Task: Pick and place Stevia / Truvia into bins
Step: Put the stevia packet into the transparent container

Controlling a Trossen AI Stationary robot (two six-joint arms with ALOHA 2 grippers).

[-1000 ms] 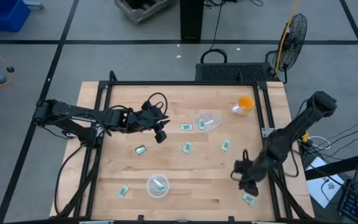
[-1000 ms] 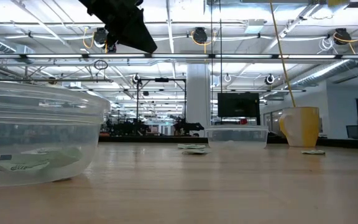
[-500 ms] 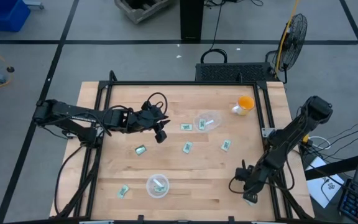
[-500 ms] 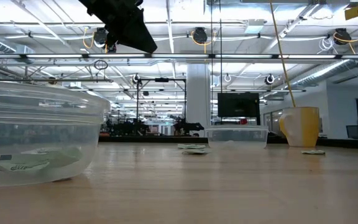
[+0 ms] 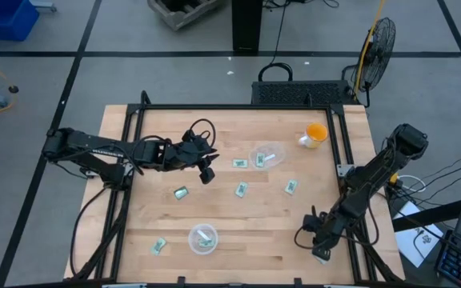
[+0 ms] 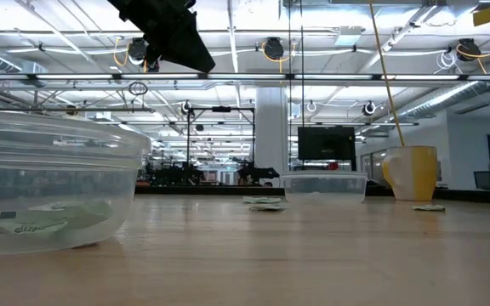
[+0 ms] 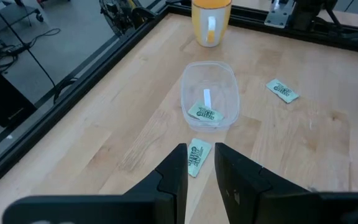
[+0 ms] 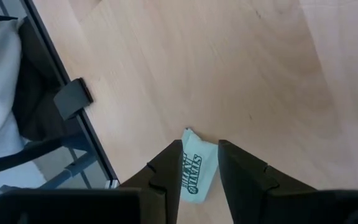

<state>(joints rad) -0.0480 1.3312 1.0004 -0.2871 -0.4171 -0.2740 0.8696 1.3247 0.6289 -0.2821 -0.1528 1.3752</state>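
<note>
Sachet [image 8: 196,169]: green-and-white, flat on table [image 8: 229,68].
Right tool [image 8: 197,167] poised directly above it, fingers apart, gripping nothing.

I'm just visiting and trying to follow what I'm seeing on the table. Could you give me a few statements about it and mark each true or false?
1. The right gripper is down over a green-and-white sachet near the table's edge. True.
2. Both clear bowls are empty. False: the near bowl and the far bowl each hold at least one sachet.
3. An orange cup stands beyond the far bowl, towards a back corner of the table. True.
4. The left gripper is holding a sachet. False: nothing is between its fingers; a sachet lies on the wood ahead of it.
5. Every sachet is already in a bowl. False: several lie loose on the table.
</note>
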